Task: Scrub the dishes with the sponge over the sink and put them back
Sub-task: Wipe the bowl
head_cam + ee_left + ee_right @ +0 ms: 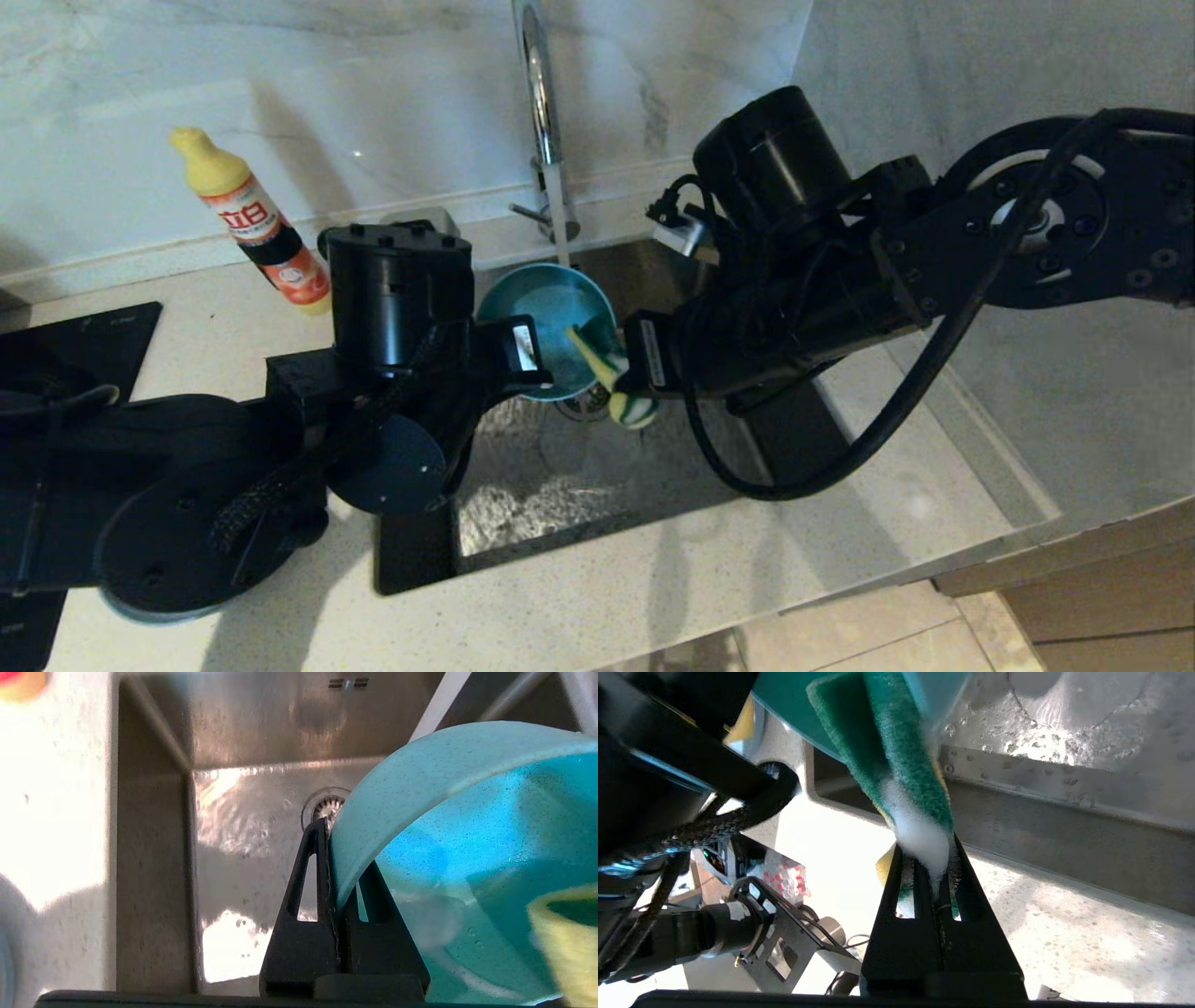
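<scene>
Over the sink (560,495), the left gripper (537,373) pinches the teal bowl (551,313) by its wet, likely slippery rim, while the right gripper (624,373) squeezes a soft, soapy sponge (611,378) against the bowl's inside.

A yellow-capped detergent bottle (252,219) w/ red-white label is seen standing on the speckled countertop (653,597), near the marble wall (373,103), tilted a bit in the head view. A black hob (65,373) is set into the counter at the far left. A wooden cabinet front (1102,579) & tiled floor (840,635) are seen below right.
</scene>
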